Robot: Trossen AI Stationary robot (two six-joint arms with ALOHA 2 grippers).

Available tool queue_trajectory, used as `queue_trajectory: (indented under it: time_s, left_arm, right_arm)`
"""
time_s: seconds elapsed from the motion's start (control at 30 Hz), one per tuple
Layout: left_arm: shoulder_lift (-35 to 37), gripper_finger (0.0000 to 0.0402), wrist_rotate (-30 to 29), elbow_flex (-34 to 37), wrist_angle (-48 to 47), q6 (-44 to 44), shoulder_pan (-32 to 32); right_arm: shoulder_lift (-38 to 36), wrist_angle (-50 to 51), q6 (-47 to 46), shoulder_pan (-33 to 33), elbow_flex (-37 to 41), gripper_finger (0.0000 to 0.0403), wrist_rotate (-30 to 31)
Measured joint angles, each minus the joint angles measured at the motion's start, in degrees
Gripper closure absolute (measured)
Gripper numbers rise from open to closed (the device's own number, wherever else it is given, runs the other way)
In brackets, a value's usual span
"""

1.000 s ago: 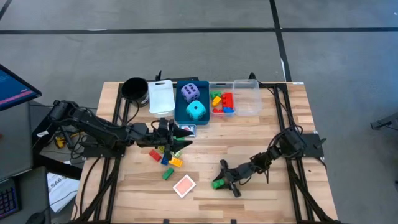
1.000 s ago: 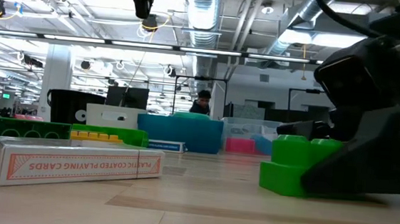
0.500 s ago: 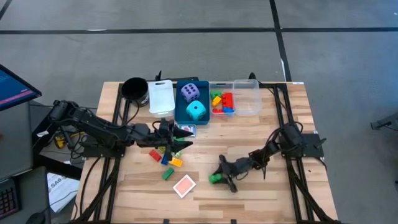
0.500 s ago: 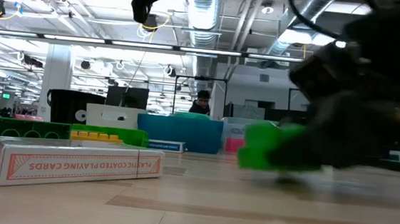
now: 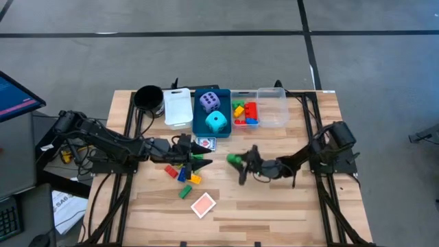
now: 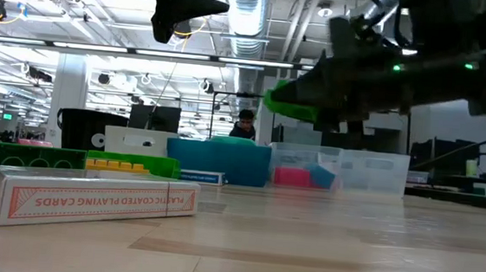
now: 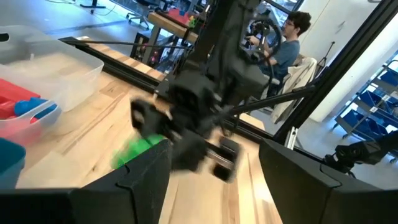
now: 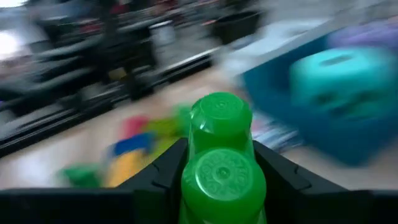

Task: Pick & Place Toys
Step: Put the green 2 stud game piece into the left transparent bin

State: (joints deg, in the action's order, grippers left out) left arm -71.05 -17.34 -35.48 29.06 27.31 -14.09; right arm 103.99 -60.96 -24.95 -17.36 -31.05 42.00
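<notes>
Legible text: the card box (image 6: pixel 95 198) at the table's near edge in the low view reads "PLASTIC COATED PLAYING CARDS", printed upside down.
Right gripper (image 5: pixel 240 163): clamped on a green brick (image 5: pixel 235 160), raised off the table near the middle, in front of the bins.
Green brick, by view: the right wrist view shows two round studs (image 8: pixel 221 155) between the fingers; the low view shows it (image 6: pixel 293 101) well above the table surface.
Left gripper (image 5: pixel 204 160): fingers apart, nothing between them, above the loose bricks (image 5: pixel 184 173) on the left-centre of the table.
Left wrist view only: the right arm seen head-on with the brick (image 7: pixel 140 151), and a seated person (image 7: pixel 287 46) in the room beyond.
High and low views: a red-backed card (image 5: pixel 203 204) box lies flat near the front edge; a second card (image 5: pixel 205 143) box lies just in front of the blue bin.
Blue bin (image 5: pixel 198 125): holds the purple die (image 5: pixel 210 101) and the cyan die (image 5: pixel 217 122).
Clear bin (image 5: pixel 274 110): bricks fill its left part; the right part is bare.
White bin (image 5: pixel 178 108): between the black cup (image 5: pixel 148 97) and the blue bin.
Open room: the table's right front quarter (image 5: pixel 288 206) holds nothing; bins line the far edge.
</notes>
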Motion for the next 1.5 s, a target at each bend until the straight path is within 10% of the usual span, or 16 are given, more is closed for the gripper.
queue_trajectory:
  time_s: [0.4,1.03,1.5]
  left_arm:
    - [0.00,0.0165,0.15,0.00,-3.94,2.04,-0.75]
    - [-0.02,0.0165,0.09,0.00,-5.55,3.71,-4.63]
    - [-0.02,0.0165,-0.07,0.00,-5.69,3.53,-4.63]
  right_arm:
    - [-9.98,12.05,2.74,12.94,-0.09,0.0266,16.17]
    - [-9.80,15.44,1.30,22.88,-0.11,0.0141,9.09]
    - [-9.80,17.07,6.24,11.51,-0.11,0.0143,-0.05]
